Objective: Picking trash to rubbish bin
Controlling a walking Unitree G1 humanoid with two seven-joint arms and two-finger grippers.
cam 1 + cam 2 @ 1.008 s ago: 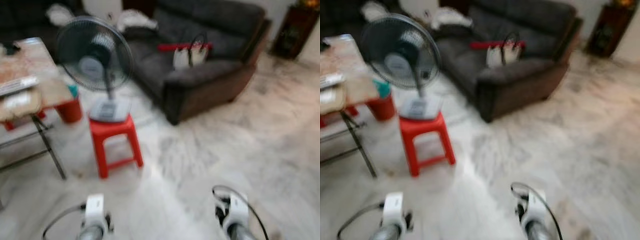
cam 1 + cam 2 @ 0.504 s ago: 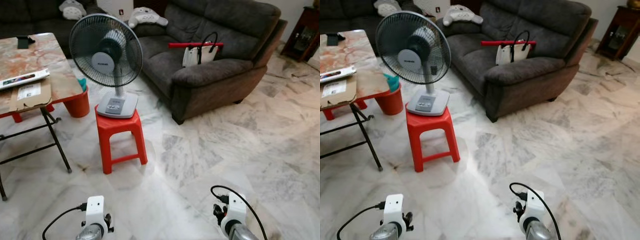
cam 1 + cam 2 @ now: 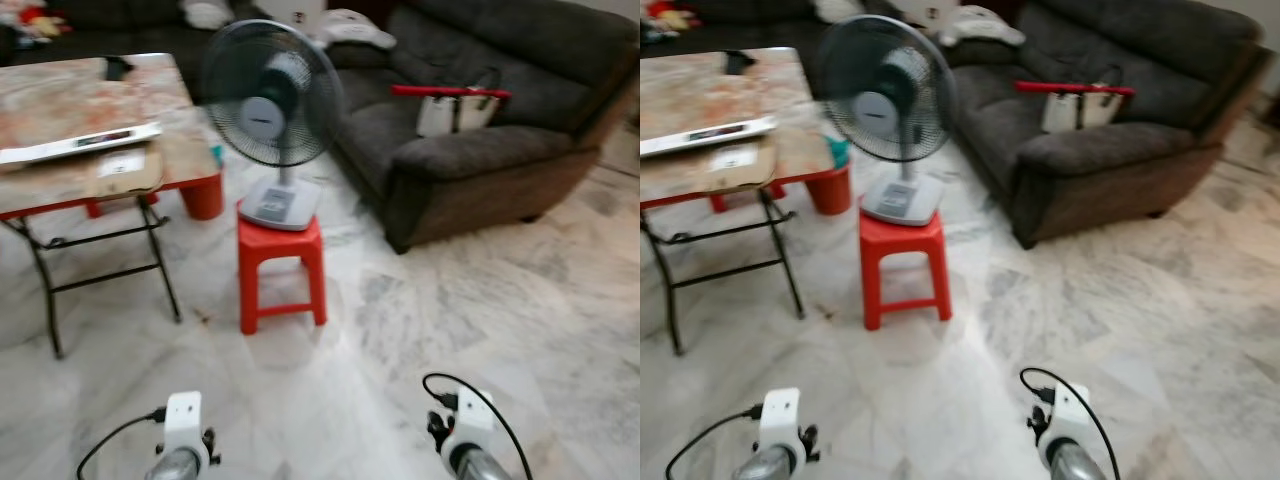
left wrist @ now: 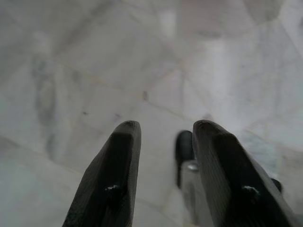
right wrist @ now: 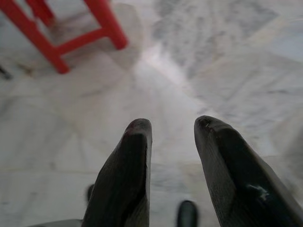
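Both arms just hang low over the marble floor [image 3: 500, 330]; left gripper [image 4: 163, 137] and right gripper [image 5: 173, 130] have jaws parted, holding nothing. Fan [image 3: 272, 105] sits on a red stool [image 3: 281, 268] ahead, red bin [image 3: 203, 195] under the tabletop [image 3: 70, 110] far left.

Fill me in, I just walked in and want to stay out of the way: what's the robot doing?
Nothing is being handled. Both arms hang low over the marble floor, the left gripper and right gripper open and empty. Ahead stand a fan on a red stool, a folding table and a dark sofa.
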